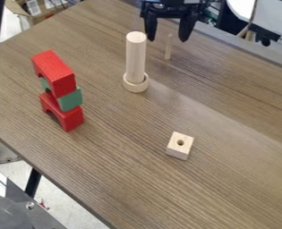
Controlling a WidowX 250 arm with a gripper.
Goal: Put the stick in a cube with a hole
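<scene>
Standing in a wooden ring (135,88), a thick cylinder (135,58); end effector (167,37) apart near the stick (168,48); holed cube (179,151).

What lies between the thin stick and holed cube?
Bare tabletop lies between the stick and the cube in the camera view; the thick cylinder stands off to one side.

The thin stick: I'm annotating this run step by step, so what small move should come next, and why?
Probably lower the gripper slightly, then close on the thin stick: it stands upright, with the open fingers apart on either side of its upper part, while the cube sits apart, hole facing up.
</scene>
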